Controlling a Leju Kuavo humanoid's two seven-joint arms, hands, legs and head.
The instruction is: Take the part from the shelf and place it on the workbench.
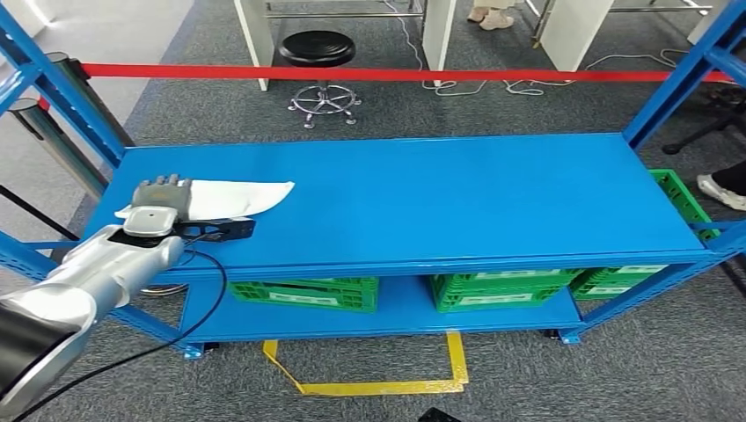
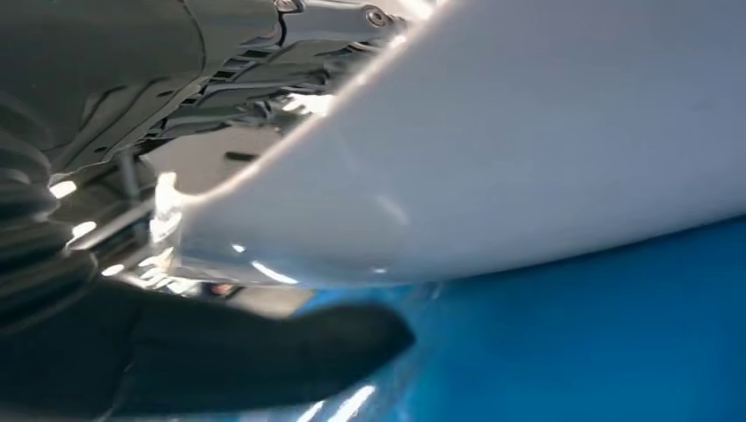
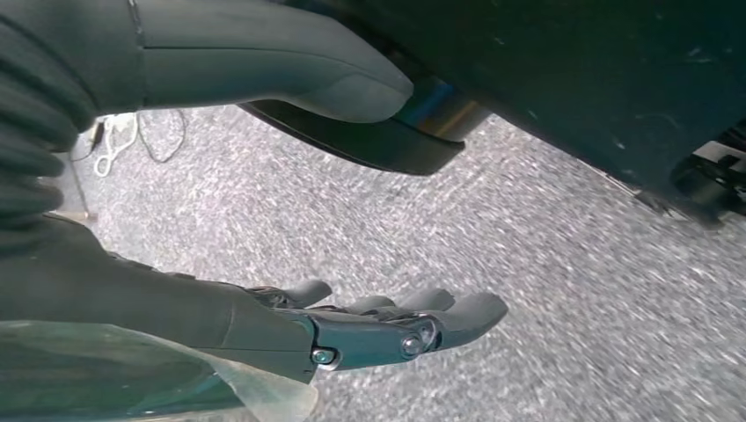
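The part is a white, flat, pointed shell lying on the left end of the blue shelf top. My left hand grips its left end, fingers over the far edge and thumb at the near edge. Up close, the left wrist view has the white part between the fingers above it and the dark thumb below it, just over the blue surface. In the right wrist view my right hand hangs over grey carpet with its fingers apart and nothing in it.
Blue uprights stand at the shelf's corners, and a red tape barrier runs behind it. Green crates sit on the lower shelf, another at the right end. A black stool and people's feet are beyond.
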